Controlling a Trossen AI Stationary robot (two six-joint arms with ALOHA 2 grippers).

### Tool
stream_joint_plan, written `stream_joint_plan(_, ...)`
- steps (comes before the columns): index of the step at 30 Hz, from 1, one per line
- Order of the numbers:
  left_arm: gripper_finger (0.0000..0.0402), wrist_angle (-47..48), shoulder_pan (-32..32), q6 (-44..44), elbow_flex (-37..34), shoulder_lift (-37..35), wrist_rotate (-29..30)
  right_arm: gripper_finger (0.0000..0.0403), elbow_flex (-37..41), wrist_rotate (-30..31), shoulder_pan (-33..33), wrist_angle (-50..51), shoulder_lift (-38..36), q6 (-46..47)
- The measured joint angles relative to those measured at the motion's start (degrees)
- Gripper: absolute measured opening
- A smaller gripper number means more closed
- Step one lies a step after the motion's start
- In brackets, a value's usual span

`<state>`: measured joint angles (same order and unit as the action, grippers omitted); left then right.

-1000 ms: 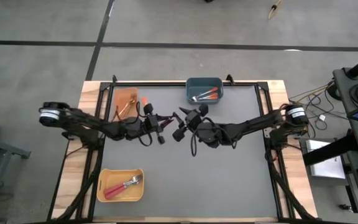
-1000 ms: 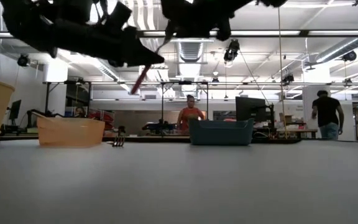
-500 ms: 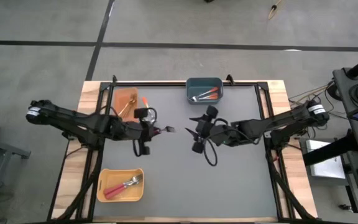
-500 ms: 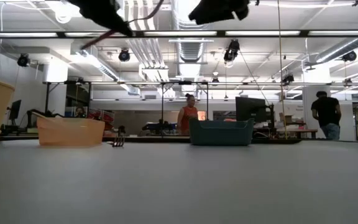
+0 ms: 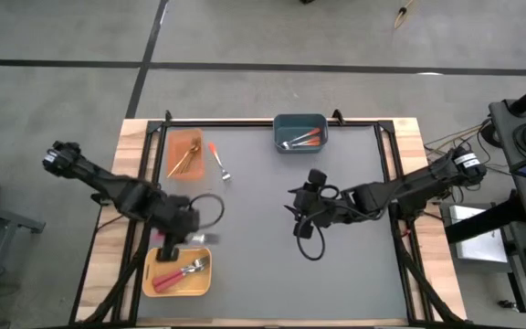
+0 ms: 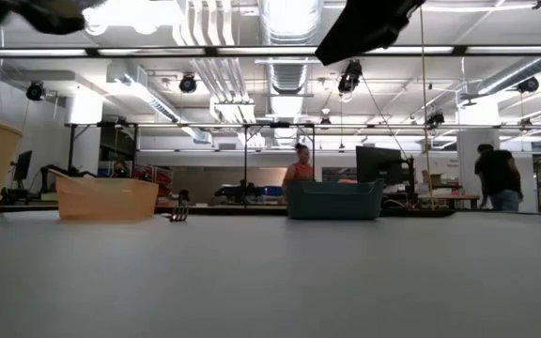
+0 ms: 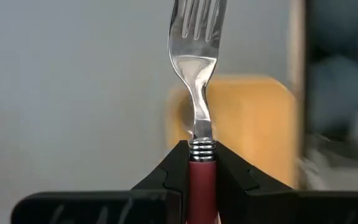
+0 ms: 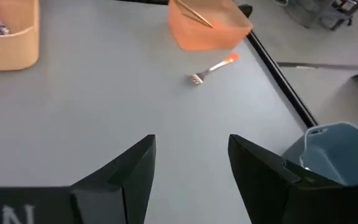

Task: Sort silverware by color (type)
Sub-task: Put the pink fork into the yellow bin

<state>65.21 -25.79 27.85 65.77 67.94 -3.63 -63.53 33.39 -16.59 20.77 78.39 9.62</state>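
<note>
Grey floor [image 5: 245, 37], bright ceiling lights [image 6: 186, 83]

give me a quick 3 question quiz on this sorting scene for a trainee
1. True or false: the left hand is shut on a red-handled fork.
2. Which bin does the left hand hover beside? A) blue-grey bin B) yellow bin C) orange bin
3. Fill in: one orange-handled fork lies loose on the table, next to the ____ bin.

Key
1. True. The right hand is open and empty.
2. B
3. orange
</note>
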Motion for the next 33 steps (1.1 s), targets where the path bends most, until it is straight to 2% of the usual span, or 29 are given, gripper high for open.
stream_joint_plan(2, 0.003, -0.1, -3.6, 4.6, -1.0, 0.1, -3.4, 0.0194, 0.4, 0.1, 0.1, 0.0, 0.0, 1.0)
stream_joint_plan(9, 0.003, -0.1, -12.6, 18.3, -4.8, 0.5, -4.2, 0.0194, 0.8, 0.0, 0.0, -0.2, 0.4, 1.2)
stream_joint_plan(15, 0.003, -1.2, -15.1, 28.1, -6.3, 0.5, -1.9, 0.0194, 0.8, 0.0, 0.0, -0.2, 0.3, 1.1)
stream_joint_plan(19, 0.003, -6.1, -16.4, 33.8, -8.5, 0.5, -1.3, 0.0194, 0.8, 0.0, 0.0, -0.2, 0.4, 1.1)
stream_joint_plan(26, 0.003, -11.0, -19.6, 40.6, -11.9, 0.5, 0.5, 0.0194, 1.0, 0.0, 0.0, -0.2, 0.4, 1.5)
stream_joint_plan(33, 0.0034, -16.8, -20.0, 45.0, -16.4, 0.5, 1.6, 0.0194, 1.0, 0.0, 0.0, -0.1, 0.4, 2.4)
